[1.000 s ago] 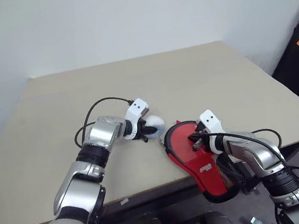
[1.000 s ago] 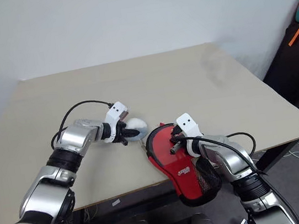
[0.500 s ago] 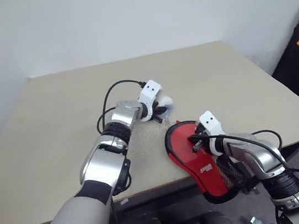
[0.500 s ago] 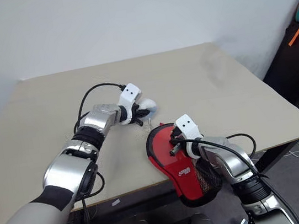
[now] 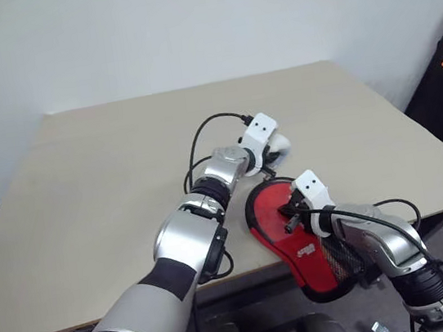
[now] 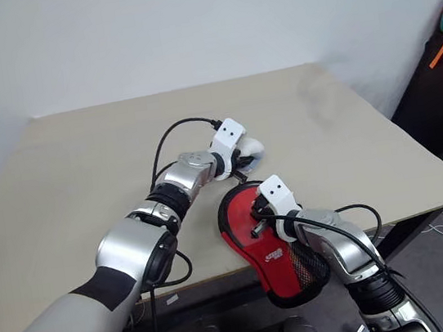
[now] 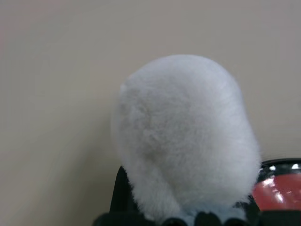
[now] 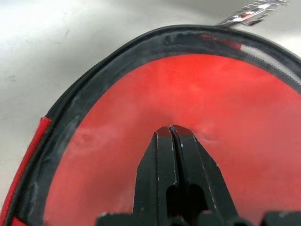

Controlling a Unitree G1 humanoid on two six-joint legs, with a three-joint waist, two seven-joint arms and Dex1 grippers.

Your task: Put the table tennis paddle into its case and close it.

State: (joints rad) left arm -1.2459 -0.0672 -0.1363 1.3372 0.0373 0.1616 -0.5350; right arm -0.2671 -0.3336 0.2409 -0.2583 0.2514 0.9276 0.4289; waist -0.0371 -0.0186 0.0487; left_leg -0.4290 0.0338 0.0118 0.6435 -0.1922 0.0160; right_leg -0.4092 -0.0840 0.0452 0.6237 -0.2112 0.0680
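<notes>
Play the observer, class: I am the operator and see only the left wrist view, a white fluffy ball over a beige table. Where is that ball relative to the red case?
Observer: The left gripper holds the white fluffy ball just past the round end of the red case.
Operator: And the other arm?
Observer: The right gripper is shut, its tips pressing on the red face inside the case's black zip edge.
Operator: Is the case fully on the table?
Observer: No, its mesh-pocket end hangs over the near edge of the table.
</notes>
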